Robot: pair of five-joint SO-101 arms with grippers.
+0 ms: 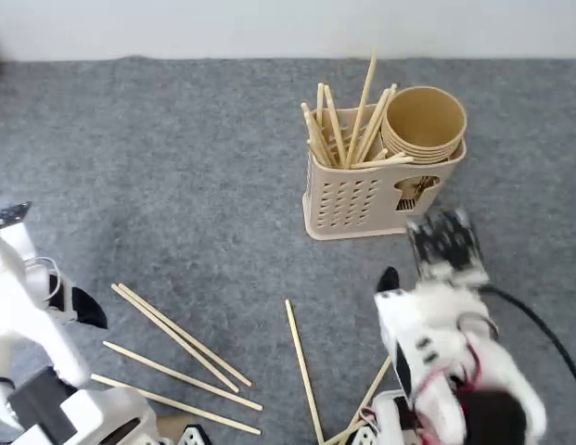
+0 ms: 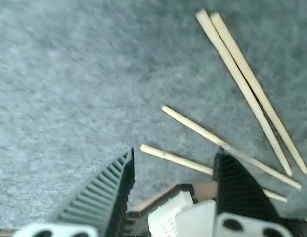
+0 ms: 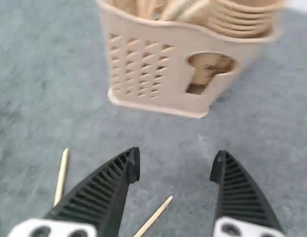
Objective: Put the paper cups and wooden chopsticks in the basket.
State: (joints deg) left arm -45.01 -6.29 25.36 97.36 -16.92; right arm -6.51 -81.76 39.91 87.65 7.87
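The basket (image 1: 354, 202), filled with paper cups (image 1: 425, 122) and upright chopsticks (image 1: 336, 130), is seen at one o'clock on the surface (image 1: 176, 167). Loose chopsticks (image 1: 181, 338) are scattered toward seven. The left pincer (image 2: 176, 154) and the right pincer (image 3: 177, 153) are both held released, with nothing grasped.

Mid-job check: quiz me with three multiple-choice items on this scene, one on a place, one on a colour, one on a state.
1. Where are the paper cups?
A) stacked in the basket
B) on the carpet
C) in a gripper

2. What colour is the basket?
A) blue
B) beige
C) black

3. How is the right gripper?
A) shut on a chopstick
B) shut on a cup
C) open, holding nothing

Answers: 1 A, the stack sits inside the basket's rim; 2 B, its perforated wall is beige; 3 C, its jaws stand apart with nothing between them.
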